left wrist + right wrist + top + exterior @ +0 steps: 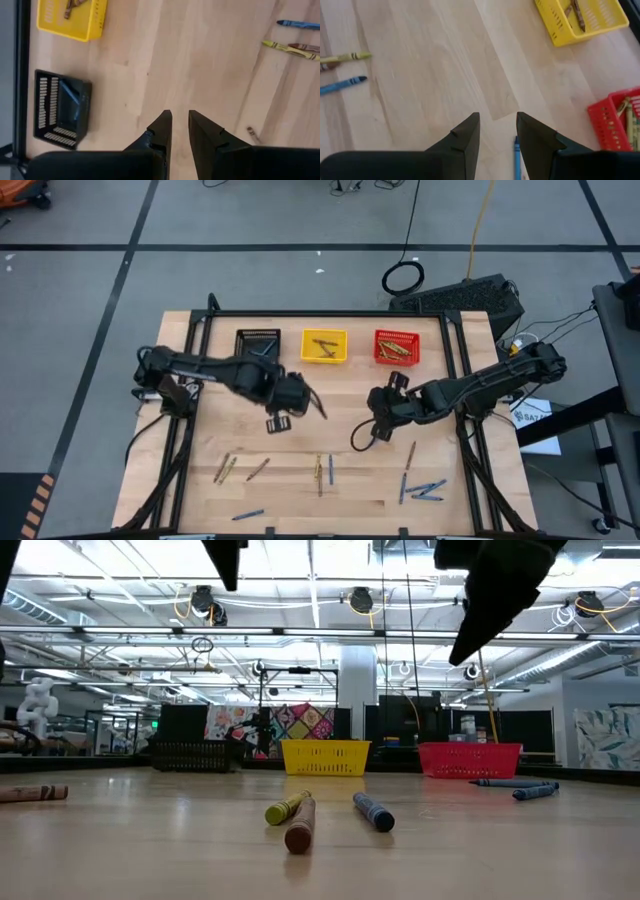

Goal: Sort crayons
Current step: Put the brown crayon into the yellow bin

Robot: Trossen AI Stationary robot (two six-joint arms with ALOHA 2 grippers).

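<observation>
Right tool (497,131), empty with jaws parted, hanging above the pale wooden surface (435,65) directly over a thin blue crayon (517,157): best lowered straight, centred astride it; left tool (180,131) narrowly parted, moving.

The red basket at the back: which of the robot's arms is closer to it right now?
The right. Its end effector hangs over the table middle, just in front of the red basket. The left end effector sits farther off, in front of the black basket.
</observation>
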